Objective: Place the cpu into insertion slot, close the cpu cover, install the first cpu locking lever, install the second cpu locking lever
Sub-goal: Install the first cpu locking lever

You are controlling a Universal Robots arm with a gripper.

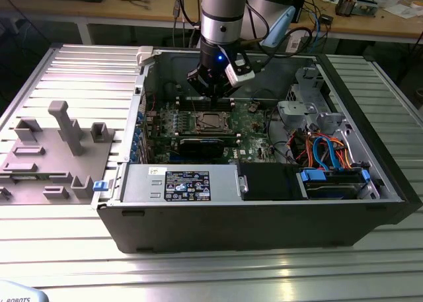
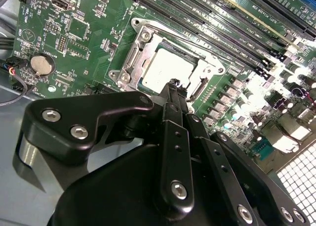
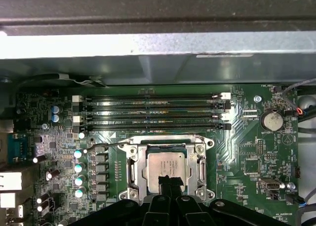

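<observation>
The gripper (image 2: 174,87) is seen nearest the lens in both wrist views. Its fingers are drawn together, and nothing is clamped between them. The closed tip is held directly over one edge of the cpu (image 3: 165,165); whether contact is made cannot be confirmed.

The cpu is seated flat in the insertion slot (image 3: 202,148) on the motherboard (image 3: 247,157). The cpu cover (image 3: 139,172) is laid down around it, so that the silver-grey top is exposed through the square opening.

In the exterior view, the gripper (image 1: 215,96) is located at the upper centre of the frame, inside the open computer case (image 1: 264,229), with the socket just below it near the frame's centre.

Placement and cover closing are judged complete. A thin wire locking lever (image 3: 106,146) is seen beside the cover. It appears to be unhooked, though this is not clearly shown. Both lever steps are therefore judged outstanding.
</observation>
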